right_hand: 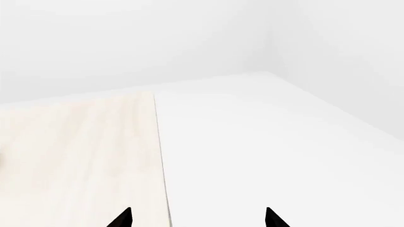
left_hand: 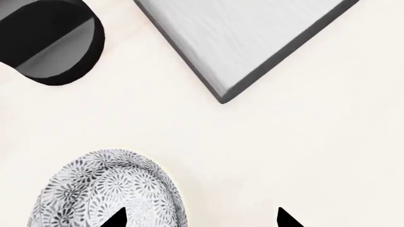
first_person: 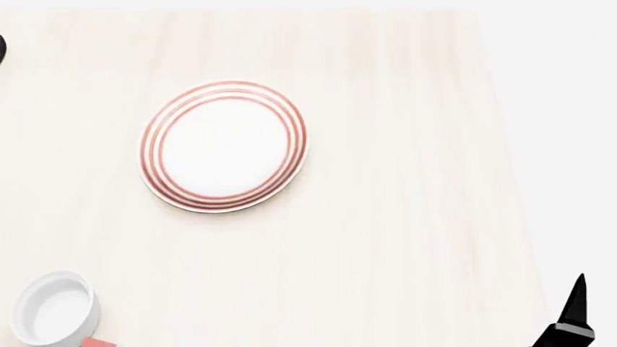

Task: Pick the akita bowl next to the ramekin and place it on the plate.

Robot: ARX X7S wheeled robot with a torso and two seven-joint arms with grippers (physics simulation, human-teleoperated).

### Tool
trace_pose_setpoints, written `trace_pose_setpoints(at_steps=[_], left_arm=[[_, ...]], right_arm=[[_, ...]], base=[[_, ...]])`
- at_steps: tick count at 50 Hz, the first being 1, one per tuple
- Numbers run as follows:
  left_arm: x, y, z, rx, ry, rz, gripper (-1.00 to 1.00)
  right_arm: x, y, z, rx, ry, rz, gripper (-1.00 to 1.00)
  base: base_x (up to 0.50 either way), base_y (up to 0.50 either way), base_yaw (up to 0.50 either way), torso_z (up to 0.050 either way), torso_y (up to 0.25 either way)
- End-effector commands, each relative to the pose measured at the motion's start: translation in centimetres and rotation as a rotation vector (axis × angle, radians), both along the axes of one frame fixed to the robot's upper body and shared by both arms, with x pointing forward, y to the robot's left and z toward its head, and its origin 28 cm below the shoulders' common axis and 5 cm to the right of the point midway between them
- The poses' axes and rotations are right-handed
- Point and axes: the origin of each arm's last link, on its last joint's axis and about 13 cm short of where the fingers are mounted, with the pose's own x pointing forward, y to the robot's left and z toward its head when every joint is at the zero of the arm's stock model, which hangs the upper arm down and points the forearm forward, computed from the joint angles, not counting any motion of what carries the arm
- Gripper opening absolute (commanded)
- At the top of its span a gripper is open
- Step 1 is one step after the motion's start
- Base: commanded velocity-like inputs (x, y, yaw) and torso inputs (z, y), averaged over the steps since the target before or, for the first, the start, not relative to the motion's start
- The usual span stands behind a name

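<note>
Left wrist view shows the bowl point(left_hand: 107, 189) on the table point(left_hand: 252, 156), under my left gripper point(left_hand: 198, 218), jaws wide, empty. I judge it light, glazed, slippery, breakable; I would pinch its rim. Right gripper point(right_hand: 197, 217) is open, empty, beyond the table's right edge.

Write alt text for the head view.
A white plate with red rim rings lies empty on a pale wooden table. A plain white ramekin sits at the near left, and the right tool shows at the lower right corner.
</note>
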Motion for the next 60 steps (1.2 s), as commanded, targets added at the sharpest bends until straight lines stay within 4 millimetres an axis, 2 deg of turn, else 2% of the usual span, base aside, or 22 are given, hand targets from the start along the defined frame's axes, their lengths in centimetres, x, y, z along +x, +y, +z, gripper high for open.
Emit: trace_pose_setpoints(at_steps=[1,60], left_arm=[[0.16,-0.45,0.05,-0.047,-0.044,-0.025,1.00],[0.08,-0.46,-0.04,-0.039,-0.071,-0.039,1.00]], right_arm=[[-0.17,-0.22,0.03,0.003,-0.010,-0.017,1.00],[-0.12,-0.22,-0.04,0.002,-0.010,-0.018,1.00]], base=[[0.00,0.00,0.00,0.000,0.000],[0.00,0.00,0.00,0.000,-0.019]])
